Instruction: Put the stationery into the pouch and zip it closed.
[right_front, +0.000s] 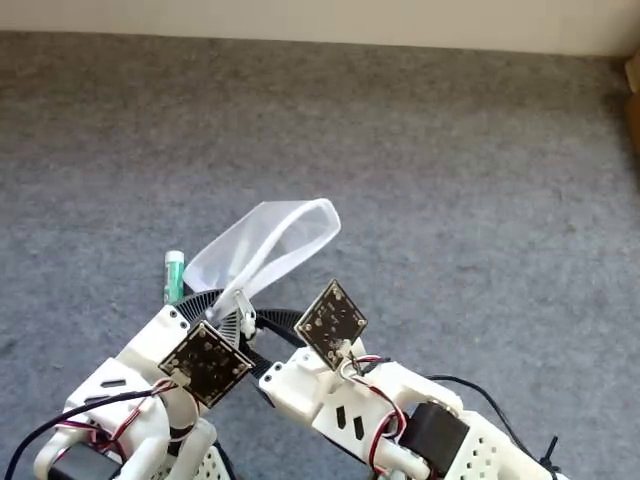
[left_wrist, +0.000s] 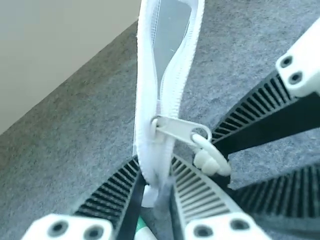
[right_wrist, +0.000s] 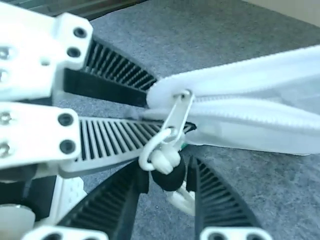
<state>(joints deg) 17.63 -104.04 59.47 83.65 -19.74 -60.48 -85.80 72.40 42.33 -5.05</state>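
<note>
In the high view, the translucent white pouch (right_front: 265, 243) sits left of the frame's centre over the grey carpeted surface (right_front: 470, 150). Its long axis runs from my jaws at the lower left toward the upper right, and its far mouth gapes in a wide loop. Its near end is lifted off the surface. The same view shows a white-capped green tube (right_front: 174, 272) just left of the pouch and outside it, its cap pointing up the frame.

My left arm (right_front: 150, 390) and right arm (right_front: 390, 410) come in from the bottom edge side by side. Both wrists bend toward the pouch's near end, where they almost meet.

The high view hides the jaws under my wrists, but the wrist views show them plainly. In the left wrist view, my left jaws are pressed together on the pouch's near end seam. The metal zipper pull (left_wrist: 175, 131) sits just beyond them, and past it the two white zipper tapes part. In the right wrist view, my right jaws are open around the knotted white cord (right_wrist: 162, 160) hanging from the zipper pull, close beside the left jaws.
</note>
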